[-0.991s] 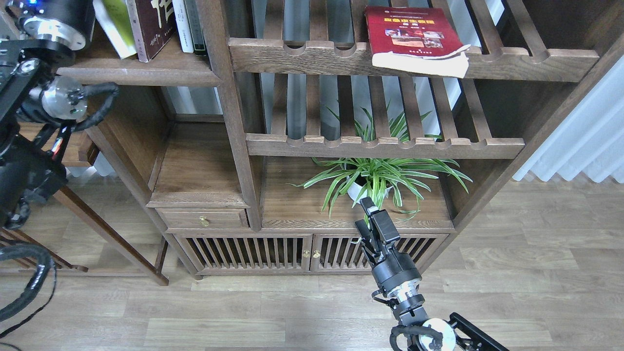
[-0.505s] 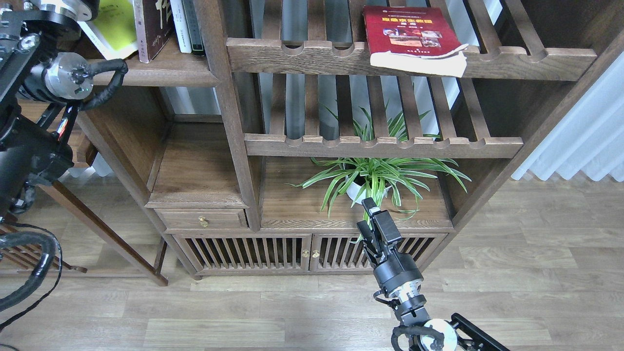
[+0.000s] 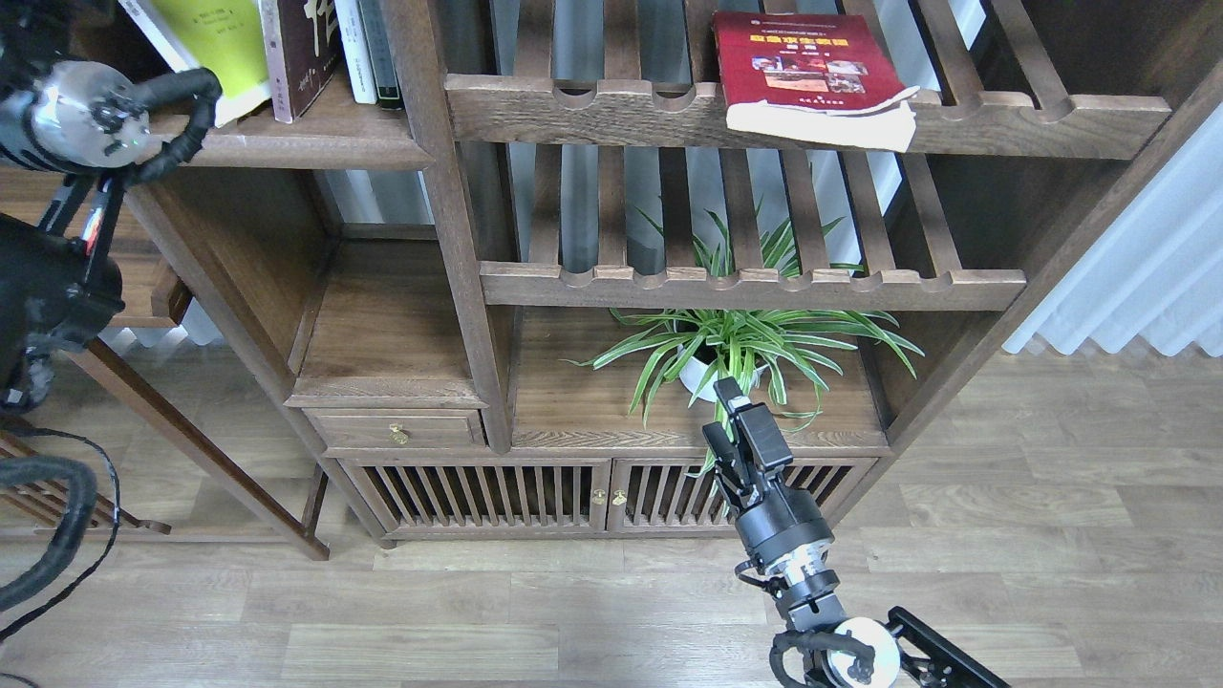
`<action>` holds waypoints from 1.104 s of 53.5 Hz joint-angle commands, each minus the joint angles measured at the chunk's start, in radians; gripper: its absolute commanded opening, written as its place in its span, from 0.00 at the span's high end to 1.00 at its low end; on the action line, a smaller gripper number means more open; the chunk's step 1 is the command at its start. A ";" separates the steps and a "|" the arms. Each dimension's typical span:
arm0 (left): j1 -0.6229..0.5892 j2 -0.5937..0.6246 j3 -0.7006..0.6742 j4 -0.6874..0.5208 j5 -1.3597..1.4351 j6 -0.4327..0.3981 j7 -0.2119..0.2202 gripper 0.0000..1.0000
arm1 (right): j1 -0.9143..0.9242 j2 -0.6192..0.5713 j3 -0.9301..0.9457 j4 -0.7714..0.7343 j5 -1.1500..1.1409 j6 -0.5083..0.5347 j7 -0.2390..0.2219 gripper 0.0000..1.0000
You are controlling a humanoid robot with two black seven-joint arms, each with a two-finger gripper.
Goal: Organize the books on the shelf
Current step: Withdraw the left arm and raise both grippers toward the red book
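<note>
The yellow-green book (image 3: 208,38) leans at the top left on the solid dark-brown shelf (image 3: 315,143), next to the upright dark maroon book (image 3: 301,48). The red book (image 3: 807,62) lies flat on the upper slatted rack, its lower edge hanging over the front rail. My left arm's joint (image 3: 86,115) sits just left of the shelf; its gripper is beyond the top edge, out of view. My right gripper (image 3: 718,411) hangs low in front of the plant, far below the red book, empty, with its fingers wide open.
Two thin books (image 3: 368,48), white and dark-spined, stand right of the maroon one. A potted spider plant (image 3: 736,344) sits on the lower board. A second slatted rack (image 3: 755,287) is below the first. White curtain (image 3: 1147,268) at right; wooden floor below.
My left arm has risen and moved left; the yellow-green book shows more cover. My right gripper has crept slightly up. The red book has not moved.
</note>
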 commanded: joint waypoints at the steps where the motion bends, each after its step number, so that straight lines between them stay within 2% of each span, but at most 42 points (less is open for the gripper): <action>1: 0.029 -0.002 -0.010 -0.058 -0.005 -0.003 -0.008 0.17 | -0.005 -0.057 -0.001 0.021 -0.004 0.000 -0.001 0.02; 6: 0.029 -0.016 -0.030 -0.058 -0.007 -0.006 -0.017 0.06 | -0.005 -0.099 0.009 0.032 -0.003 0.000 -0.001 0.02; 9: 0.029 -0.028 -0.038 -0.060 -0.007 -0.015 -0.019 0.05 | -0.005 -0.116 0.016 0.046 0.002 0.000 -0.001 0.02; 25: 0.044 -0.180 -0.062 -0.058 -0.008 -0.257 0.000 0.04 | 0.011 -0.172 0.105 0.118 0.005 0.000 -0.003 0.02; 35: 0.061 -0.200 -0.062 -0.058 -0.077 -0.377 0.004 0.04 | 0.067 -0.174 0.107 0.116 0.007 0.000 -0.003 0.03; 36: 0.090 -0.200 -0.058 -0.058 -0.105 -0.473 0.020 0.04 | 0.082 -0.171 0.108 0.116 0.008 0.000 -0.003 0.03; 39: 0.107 -0.200 -0.058 -0.058 -0.111 -0.522 0.040 0.05 | 0.091 -0.169 0.110 0.116 0.011 0.000 -0.001 0.03; 44: 0.150 -0.202 -0.059 -0.058 -0.163 -0.598 0.096 0.06 | 0.120 -0.169 0.110 0.116 0.030 0.000 0.000 0.03; 53: 0.245 -0.202 -0.051 -0.058 -0.291 -0.603 0.201 0.06 | 0.180 -0.169 0.122 0.115 0.040 0.000 0.000 0.03; 59: 0.299 -0.205 -0.047 -0.057 -0.320 -0.603 0.213 0.06 | 0.211 -0.166 0.151 0.115 0.043 0.000 0.000 0.03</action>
